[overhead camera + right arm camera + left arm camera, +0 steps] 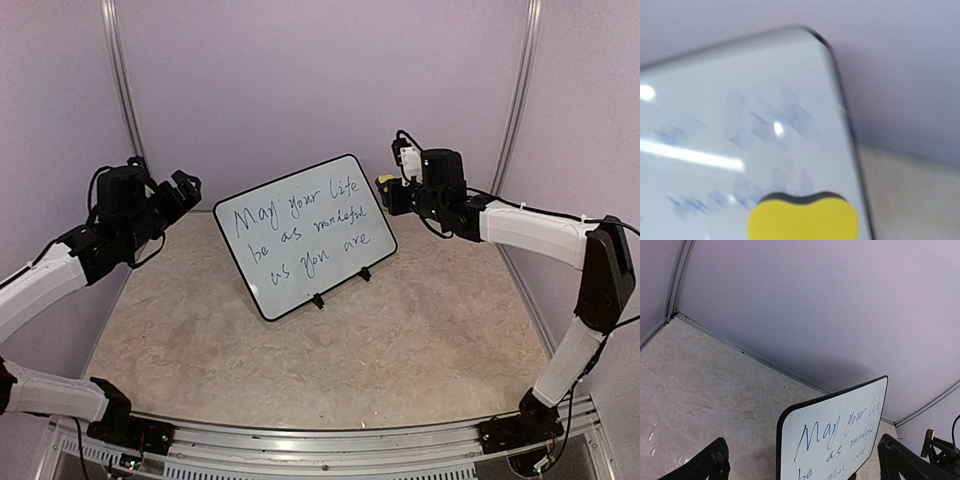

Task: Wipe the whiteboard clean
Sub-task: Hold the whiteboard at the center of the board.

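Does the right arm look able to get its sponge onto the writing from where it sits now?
Probably yes. The right claw holds the yellow sponge just off the upper right corner of the whiteboard. Nothing stands between them, and the writing faces it uncovered. The left arm is well clear.

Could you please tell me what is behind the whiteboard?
Behind the whiteboard only table and the wall show. Two black feet poke out under its lower edge; whatever props it up at the back is covered. The sponge in the right gripper is at its right edge, not behind.
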Robot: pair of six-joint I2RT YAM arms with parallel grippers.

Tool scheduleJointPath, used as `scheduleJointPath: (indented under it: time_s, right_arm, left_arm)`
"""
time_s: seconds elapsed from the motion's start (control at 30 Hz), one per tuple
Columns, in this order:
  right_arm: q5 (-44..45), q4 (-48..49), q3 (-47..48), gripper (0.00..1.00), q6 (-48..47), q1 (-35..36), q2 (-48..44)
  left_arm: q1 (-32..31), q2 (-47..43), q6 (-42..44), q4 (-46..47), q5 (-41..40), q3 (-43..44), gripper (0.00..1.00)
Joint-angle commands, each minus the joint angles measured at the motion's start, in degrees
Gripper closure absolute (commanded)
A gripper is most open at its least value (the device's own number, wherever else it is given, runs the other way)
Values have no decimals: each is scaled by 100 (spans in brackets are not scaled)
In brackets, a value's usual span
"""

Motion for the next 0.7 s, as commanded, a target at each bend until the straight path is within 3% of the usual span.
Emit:
scheduleJointPath:
  time_s: [0.0,0.2,0.4,0.67]
  right_arm:
    - [-904,432,591,80,-1282,326,436]
    - [-1620,316,1655,79,-1770,480,1182]
    - [-1222,-163,2770,76,-2261,969,2043]
    - [-555,-531,3827,76,-2257,1591,2796]
  left_arm:
    - [335,436,349,1337,1055,-304,1]
    - [810,865,147,2560,1837,-822,1]
    - [979,1224,176,3733,2739,-1188,1]
    - [1362,2133,-406,5493,4407,-1353,1]
